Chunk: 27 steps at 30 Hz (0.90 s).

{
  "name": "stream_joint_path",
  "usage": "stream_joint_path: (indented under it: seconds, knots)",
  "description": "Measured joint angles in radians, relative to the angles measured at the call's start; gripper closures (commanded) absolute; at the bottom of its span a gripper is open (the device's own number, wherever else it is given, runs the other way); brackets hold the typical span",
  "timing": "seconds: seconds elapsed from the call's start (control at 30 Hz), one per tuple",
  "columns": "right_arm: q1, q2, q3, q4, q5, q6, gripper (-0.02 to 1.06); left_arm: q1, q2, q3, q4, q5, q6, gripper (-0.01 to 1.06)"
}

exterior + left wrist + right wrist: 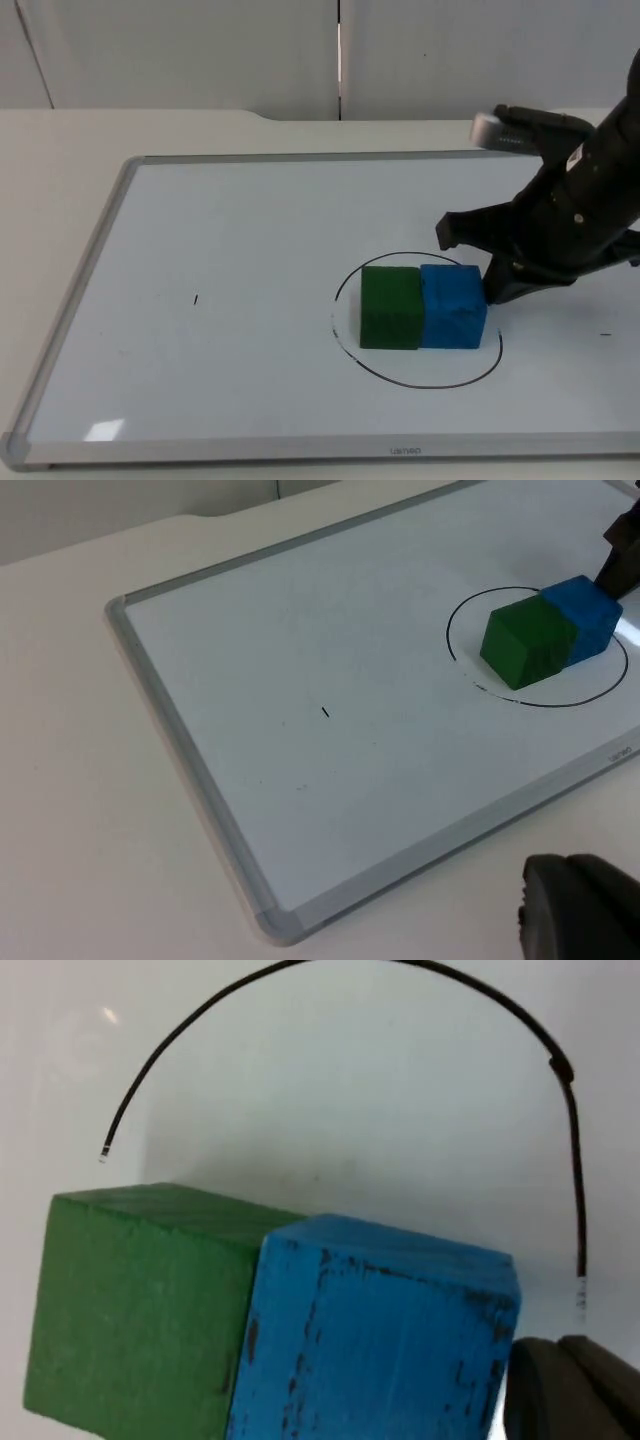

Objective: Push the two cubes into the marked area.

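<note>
Green cube (391, 306) and blue cube (453, 305) touching, inside the drawn circle (420, 381) on the whiteboard (230, 250). Right gripper (490, 285) against the blue cube; jaws' state impossible to tell. Left gripper (580, 910) waiting off the board.

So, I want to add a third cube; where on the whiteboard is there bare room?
Free: the wide stretch between the whiteboard's grey frame and the drawn black circle. Crowded: the circle, holding the green wooden cube touching the blue wooden cube, with the right gripper beside it.
</note>
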State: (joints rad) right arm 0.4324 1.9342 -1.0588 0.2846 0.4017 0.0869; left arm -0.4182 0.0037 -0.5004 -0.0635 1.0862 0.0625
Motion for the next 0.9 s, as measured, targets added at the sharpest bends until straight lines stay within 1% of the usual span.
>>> stream_joint_path:
  seconds: [0.13,0.27,0.3,0.4,0.43,0.47,0.53,0.57,0.7,0.73,0.87,0.9]
  knots:
    - [0.000,0.000,0.000,-0.028,0.002,0.000,1.04,0.000,0.000,0.000,0.000,0.000,0.000,1.05]
    - [0.000,-0.012,0.000,-0.118,0.044,0.002,1.04,0.000,0.000,0.000,0.000,0.000,0.000,1.05]
    - [0.000,-0.012,0.000,-0.118,0.044,0.002,1.04,0.000,0.000,0.000,0.000,0.000,0.000,1.05]
    - [0.000,-0.071,0.000,-0.187,0.079,0.002,1.04,0.000,0.000,0.000,0.000,0.000,0.000,1.05]
    - [0.000,-0.071,0.000,-0.187,0.079,0.002,1.04,0.000,0.000,0.000,0.000,0.000,0.000,1.05]
    - [0.000,-0.121,0.000,-0.218,0.089,0.004,1.04,0.000,0.000,0.000,0.000,0.000,0.000,1.05]
    - [0.000,-0.197,0.000,-0.244,0.099,0.001,1.04,0.000,0.000,0.000,0.000,0.000,0.000,1.05]
    - [0.000,-0.197,0.000,-0.244,0.099,0.001,1.04,0.000,0.000,0.000,0.000,0.000,0.000,1.05]
    - [0.000,-0.381,0.000,-0.285,0.100,0.000,1.04,0.000,0.000,0.000,0.000,0.000,0.000,1.05]
    - [0.000,-0.381,0.000,-0.285,0.100,0.000,1.04,0.000,0.000,0.000,0.000,0.000,0.000,1.05]
    - [0.000,-0.591,0.000,-0.302,0.107,-0.016,1.04,0.000,0.000,0.000,0.000,0.000,0.000,1.05]
    - [0.000,-0.591,0.000,-0.302,0.107,-0.016,1.04,0.000,0.000,0.000,0.000,0.000,0.000,1.05]
